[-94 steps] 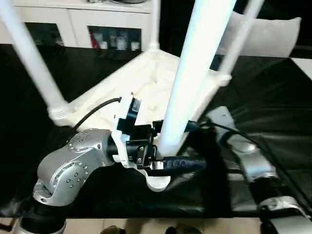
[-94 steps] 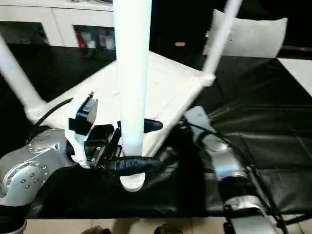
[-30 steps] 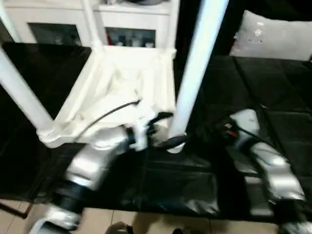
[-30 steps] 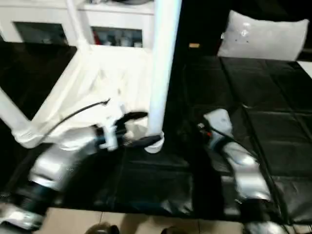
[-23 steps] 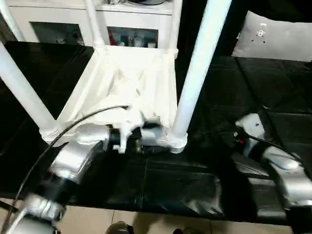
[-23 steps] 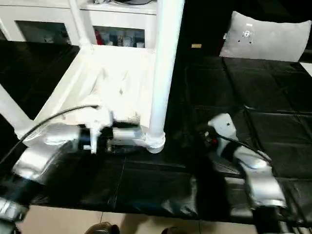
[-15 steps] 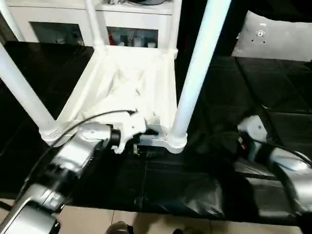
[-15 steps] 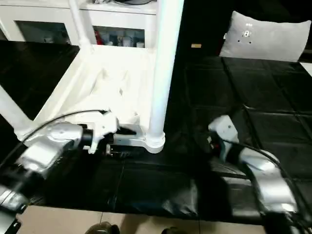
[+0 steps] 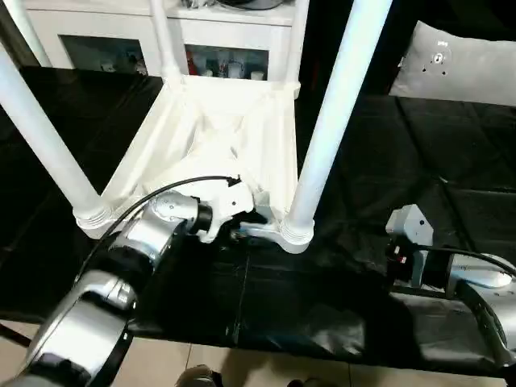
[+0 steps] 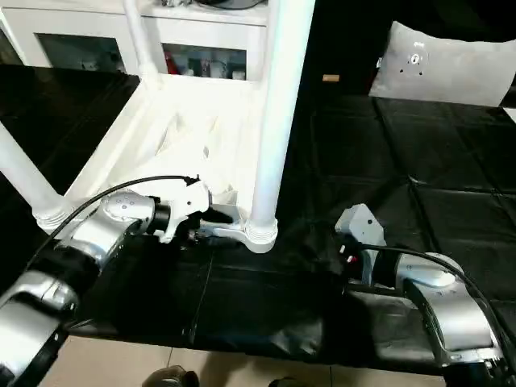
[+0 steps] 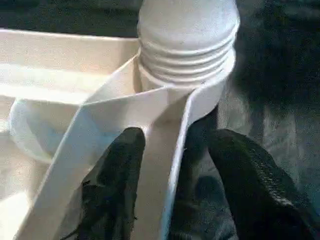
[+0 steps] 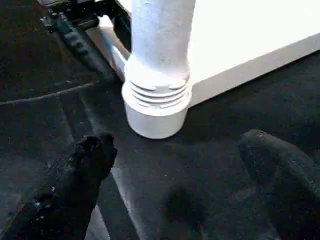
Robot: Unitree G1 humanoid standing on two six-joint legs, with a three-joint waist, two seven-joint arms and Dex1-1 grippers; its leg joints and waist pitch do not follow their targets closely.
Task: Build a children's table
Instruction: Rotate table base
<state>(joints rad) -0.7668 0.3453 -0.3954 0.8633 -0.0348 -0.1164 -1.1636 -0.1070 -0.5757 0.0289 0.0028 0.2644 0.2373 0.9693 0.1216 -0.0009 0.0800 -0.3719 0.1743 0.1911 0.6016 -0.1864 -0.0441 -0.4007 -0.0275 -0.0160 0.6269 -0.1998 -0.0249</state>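
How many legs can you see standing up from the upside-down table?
4: near right leg by the left gripper, near left leg, far left leg and far right leg toward the cabinet.

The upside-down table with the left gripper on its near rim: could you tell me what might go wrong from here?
1. The left gripper straddles only the thin rim beside the near leg; it may slip off.
2. Lifting the table there could tip the tall legs.
3. The right gripper stands open, short of the leg socket, giving no support.
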